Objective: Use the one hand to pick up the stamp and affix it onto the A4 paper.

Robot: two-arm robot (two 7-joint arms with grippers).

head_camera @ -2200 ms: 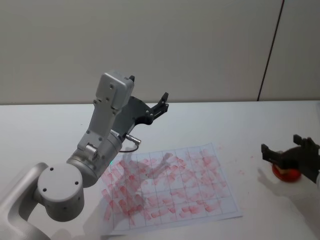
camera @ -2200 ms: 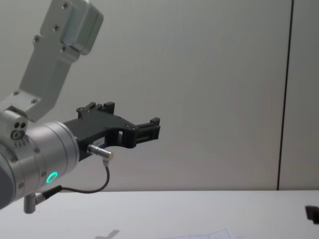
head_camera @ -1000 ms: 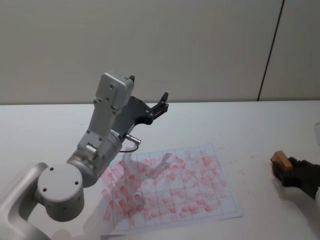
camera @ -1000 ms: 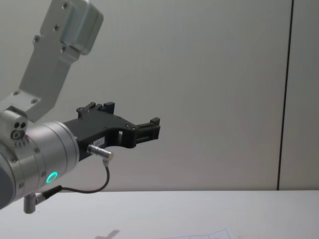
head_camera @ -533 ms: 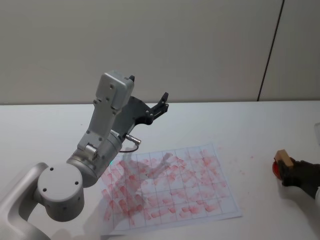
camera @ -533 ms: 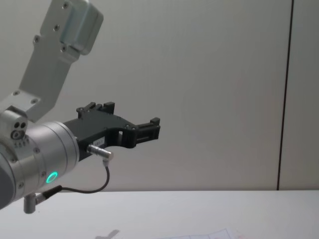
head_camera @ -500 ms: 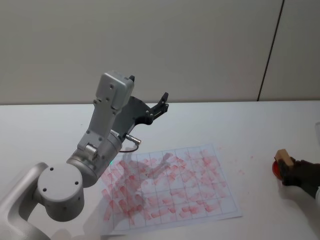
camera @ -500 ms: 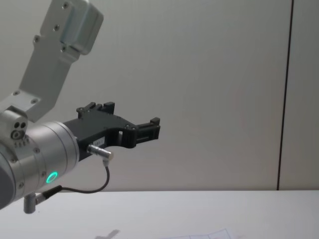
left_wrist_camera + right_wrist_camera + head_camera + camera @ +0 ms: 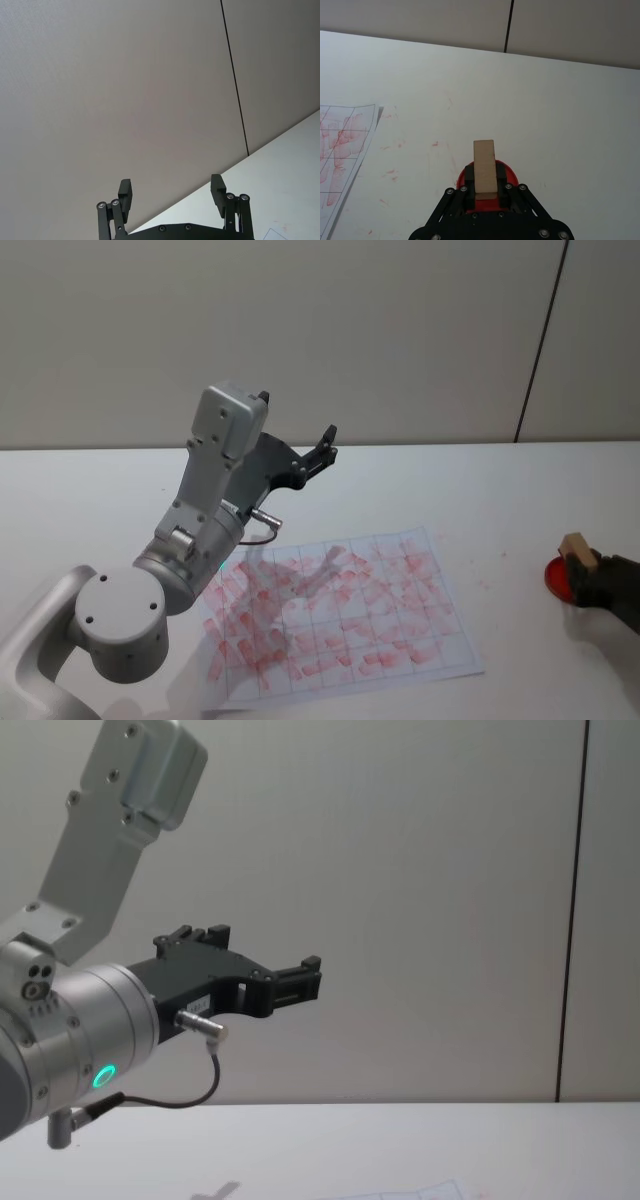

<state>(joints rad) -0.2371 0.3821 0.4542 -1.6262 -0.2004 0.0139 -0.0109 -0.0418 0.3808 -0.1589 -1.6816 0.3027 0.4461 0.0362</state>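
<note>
My right gripper point(image 9: 581, 566) is shut on the stamp point(image 9: 574, 544), a small tan wooden block, near the table's right edge. In the right wrist view the stamp point(image 9: 484, 167) stands between the black fingers point(image 9: 503, 186) of the gripper point(image 9: 484, 194), directly over a red ink pad point(image 9: 511, 175). Whether the stamp touches the pad is hidden. The A4 paper point(image 9: 400, 632) lies flat in the middle of the table, a grid covered in red stamp marks; its corner point(image 9: 342, 142) lies well left of the stamp. My left gripper point(image 9: 297, 418) hangs open, raised above the paper's far left side.
The red ink pad point(image 9: 556, 578) sits on the white table point(image 9: 480, 490) right of the paper. Faint red smudges mark the table between them. The left arm's elbow point(image 9: 118, 625) stands large at the front left. A pale wall runs behind the table.
The right gripper, open over the ink pad at first, has shut on the stamp. The left arm has not moved.
</note>
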